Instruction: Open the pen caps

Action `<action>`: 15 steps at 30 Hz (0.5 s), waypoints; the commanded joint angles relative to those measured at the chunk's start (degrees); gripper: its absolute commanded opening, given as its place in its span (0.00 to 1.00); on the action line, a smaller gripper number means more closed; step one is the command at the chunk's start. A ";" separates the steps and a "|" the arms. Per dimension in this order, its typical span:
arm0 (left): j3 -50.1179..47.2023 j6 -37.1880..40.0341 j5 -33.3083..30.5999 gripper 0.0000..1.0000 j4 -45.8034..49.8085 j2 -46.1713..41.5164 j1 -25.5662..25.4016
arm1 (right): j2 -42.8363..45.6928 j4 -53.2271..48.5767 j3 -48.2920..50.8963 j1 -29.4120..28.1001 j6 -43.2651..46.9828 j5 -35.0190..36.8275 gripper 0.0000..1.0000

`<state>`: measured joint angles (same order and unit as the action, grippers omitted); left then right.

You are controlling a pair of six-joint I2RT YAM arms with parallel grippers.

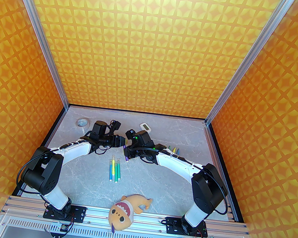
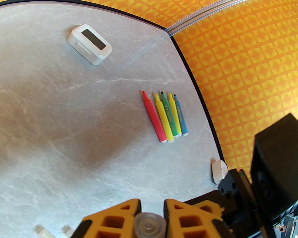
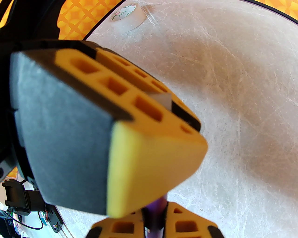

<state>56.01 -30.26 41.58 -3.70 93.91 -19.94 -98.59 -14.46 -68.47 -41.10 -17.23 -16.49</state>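
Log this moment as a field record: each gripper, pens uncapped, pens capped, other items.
left gripper: shut on pen cap
right gripper: shut on purple pen
uncapped pens: five in a row, tips bare, on the table's right side
capped pens: four side by side, table centre
other items: timer, tape roll, plush fish

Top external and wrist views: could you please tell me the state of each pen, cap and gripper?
left gripper, shut on pen cap.
right gripper, shut on purple pen.
pen cap, pinched; whether off the purple pen, cannot tell.
five pens by the right edge, uncapped.
four centre pens, capped.
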 commanded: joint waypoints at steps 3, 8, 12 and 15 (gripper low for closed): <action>1.54 -0.88 0.52 0.12 -0.69 0.58 -0.33 | 2.43 4.60 3.19 0.14 0.71 0.11 0.23; 1.96 -1.72 1.49 0.08 -1.52 0.36 -0.33 | 2.58 8.30 5.44 0.21 0.10 -0.23 0.31; 2.09 -2.26 2.23 0.07 -1.94 0.22 -0.26 | 2.35 9.84 6.14 0.16 -0.17 -0.39 0.32; 2.25 -2.57 2.65 0.07 -2.10 -0.03 -0.22 | 2.22 10.72 6.48 0.17 -0.33 -0.37 0.32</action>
<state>56.55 -31.90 42.41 -4.60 94.00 -19.99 -97.41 -6.70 -62.89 -41.10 -17.28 -16.53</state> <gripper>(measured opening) 0.161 0.317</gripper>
